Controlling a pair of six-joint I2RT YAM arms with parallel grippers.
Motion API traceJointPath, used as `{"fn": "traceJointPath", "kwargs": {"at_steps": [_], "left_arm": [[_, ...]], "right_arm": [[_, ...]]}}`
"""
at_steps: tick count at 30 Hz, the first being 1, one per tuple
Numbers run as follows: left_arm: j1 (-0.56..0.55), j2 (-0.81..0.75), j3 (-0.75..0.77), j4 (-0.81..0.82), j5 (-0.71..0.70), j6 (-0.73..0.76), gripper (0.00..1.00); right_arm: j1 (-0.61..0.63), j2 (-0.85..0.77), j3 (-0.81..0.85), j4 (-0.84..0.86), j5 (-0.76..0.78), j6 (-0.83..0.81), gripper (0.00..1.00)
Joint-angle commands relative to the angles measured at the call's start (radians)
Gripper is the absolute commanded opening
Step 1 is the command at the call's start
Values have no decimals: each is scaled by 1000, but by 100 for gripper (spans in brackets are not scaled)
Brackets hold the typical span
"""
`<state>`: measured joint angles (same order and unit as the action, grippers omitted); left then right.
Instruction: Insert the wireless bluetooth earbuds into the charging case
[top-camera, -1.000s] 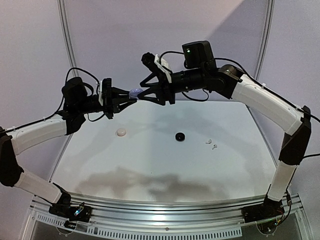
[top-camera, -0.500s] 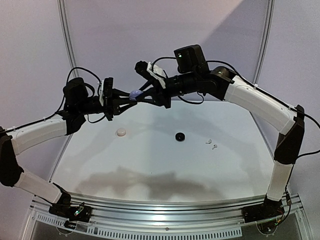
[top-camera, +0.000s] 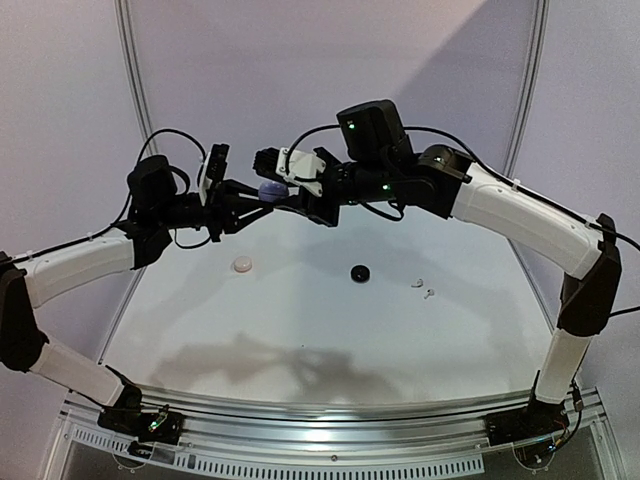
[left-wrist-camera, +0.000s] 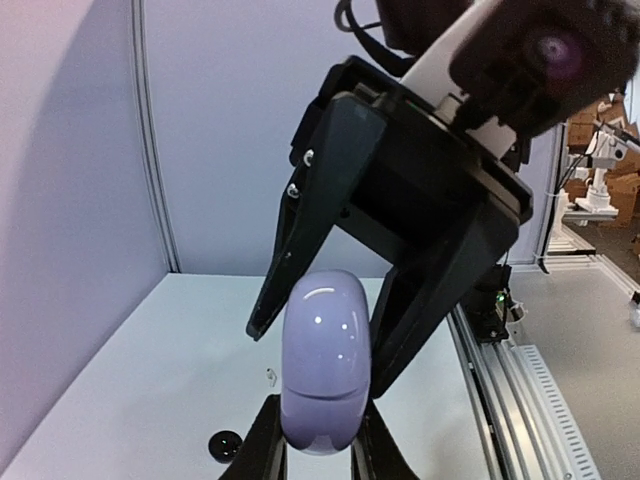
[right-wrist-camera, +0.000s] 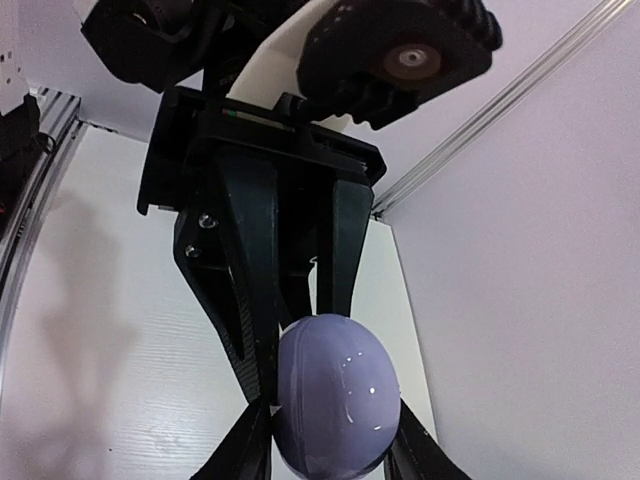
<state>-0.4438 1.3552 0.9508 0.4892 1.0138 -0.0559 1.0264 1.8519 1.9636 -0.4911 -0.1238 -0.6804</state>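
Meeting pose: raised, tip to tip.
Left end effector (left-wrist-camera: 318, 452): clamps charging case (left-wrist-camera: 322, 360).
Right end effector (right-wrist-camera: 330, 445): straddles it; grip I cannot tell.

My white-shelled, black-jointed left arm (top-camera: 80, 265) reaches up and inward, forearm close to level; my matching right arm (top-camera: 520, 210) arches high and stretches across to meet it in mid-air; my black two-finger left gripper (top-camera: 250, 197) and black two-finger right gripper (top-camera: 288, 195) point tip to tip; the left pair of fingers is closed against the sides of one glossy lavender rounded case (top-camera: 270, 190), the right pair straddling it
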Motion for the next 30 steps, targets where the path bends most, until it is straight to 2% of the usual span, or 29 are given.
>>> {"fn": "traceJointPath", "kwargs": {"at_steps": [1, 5, 8, 13, 15, 22, 30], "left_arm": [[4, 12, 66, 34, -22, -152, 0], [4, 17, 77, 22, -14, -180, 0], [3, 23, 84, 4, -23, -207, 0], [2, 26, 104, -24, -39, -220, 0], [2, 28, 107, -30, -42, -219, 0], [2, 24, 101, -43, -74, -214, 0], [5, 34, 100, -52, -117, -224, 0]], "right_arm": [[41, 25, -48, -117, 65, -137, 41], [55, 22, -72, -82, 104, -226, 45], [67, 7, -122, 24, 155, -285, 48], [70, 13, -168, 208, 236, -365, 61], [71, 20, -181, 281, 254, -395, 61], [76, 29, -223, 431, 277, -443, 50], [86, 36, -226, 450, 262, -494, 32]]}}
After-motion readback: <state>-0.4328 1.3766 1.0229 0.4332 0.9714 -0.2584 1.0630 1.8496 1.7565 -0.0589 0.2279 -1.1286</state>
